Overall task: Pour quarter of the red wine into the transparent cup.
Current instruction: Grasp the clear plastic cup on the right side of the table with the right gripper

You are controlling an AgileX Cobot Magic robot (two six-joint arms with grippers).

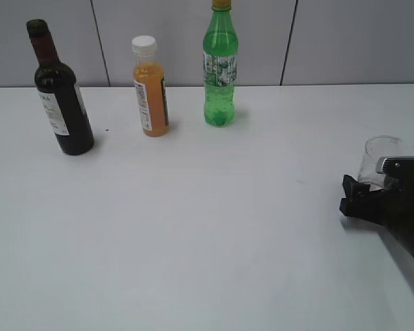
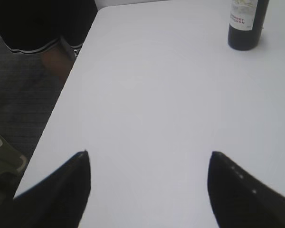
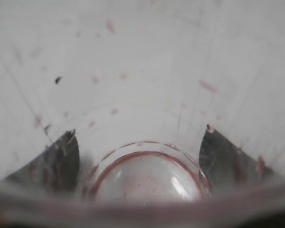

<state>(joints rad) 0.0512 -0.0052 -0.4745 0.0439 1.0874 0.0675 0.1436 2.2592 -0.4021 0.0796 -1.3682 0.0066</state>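
The red wine is in a dark glass bottle (image 1: 61, 103) with a maroon foil neck and a white label, standing upright at the table's far left. Its lower part also shows in the left wrist view (image 2: 247, 23). My left gripper (image 2: 149, 161) is open and empty over the bare table, well short of the bottle. The transparent cup (image 1: 381, 157) stands at the far right. My right gripper (image 1: 348, 196) has the cup between its fingers. The right wrist view looks down into the cup (image 3: 147, 180), and both fingers (image 3: 140, 135) show through its stained walls, close against its sides.
An orange-juice bottle (image 1: 150, 89) with a white cap and a tall green soda bottle (image 1: 221, 69) stand in the back row, right of the wine bottle. The table's left edge (image 2: 73, 80) drops to a dark floor.
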